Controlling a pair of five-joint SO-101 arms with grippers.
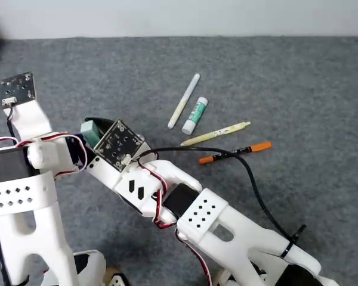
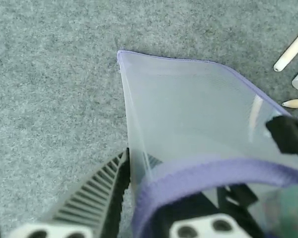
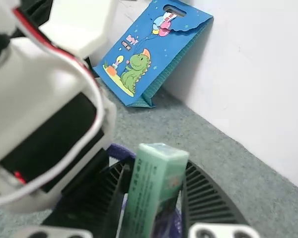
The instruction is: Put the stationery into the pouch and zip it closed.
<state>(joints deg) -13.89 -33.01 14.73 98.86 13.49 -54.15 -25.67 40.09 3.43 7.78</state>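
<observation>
Hiding: pouch [image 2: 188,114] lies under both arms in high view.
Left tool [image 2: 144,183]: pinching the pouch's purple rim.
Right tool [image 3: 156,171]: clamped on green box [image 3: 150,198] beside that rim.
Pens [image 1: 218,134]: on tabletop [image 1: 298,77], 2 o'clock of the arms.

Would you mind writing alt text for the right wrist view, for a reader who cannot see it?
The right gripper is shut on a pale green box, held at the purple rim of the pouch. The other arm's white body sits close beside it, and a blue dinosaur gift bag leans against the white wall behind.
</observation>
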